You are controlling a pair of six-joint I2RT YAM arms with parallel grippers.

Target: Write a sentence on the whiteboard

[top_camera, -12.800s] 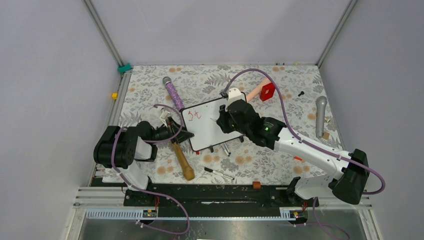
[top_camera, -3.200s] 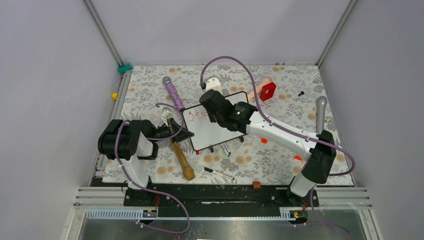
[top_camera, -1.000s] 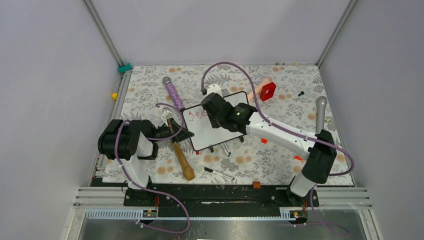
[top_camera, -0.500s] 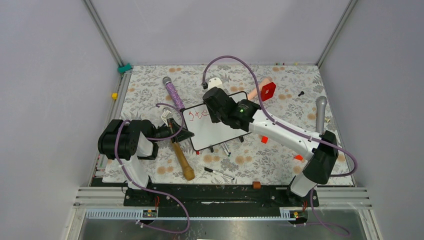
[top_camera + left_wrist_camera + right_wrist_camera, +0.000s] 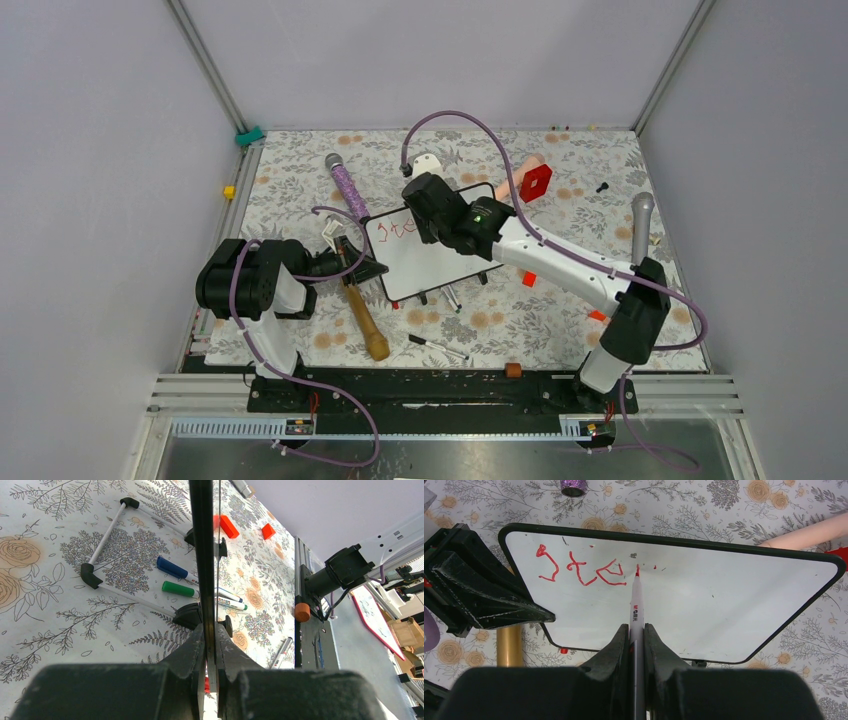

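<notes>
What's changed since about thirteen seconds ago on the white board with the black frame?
The right gripper, shut on the red-tipped white marker, has shifted left over the black-framed whiteboard; the red handwritten lettering has grown from two letters to three. The left gripper has closed on the board's edge, and the board hasn't moved.

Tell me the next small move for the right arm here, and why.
Probably draw the marker tip down the board to begin the next letter. The right pincer grips the marker, its red tip sits just right of the three red letters, and the left pincer clamps the whiteboard edge.
</notes>
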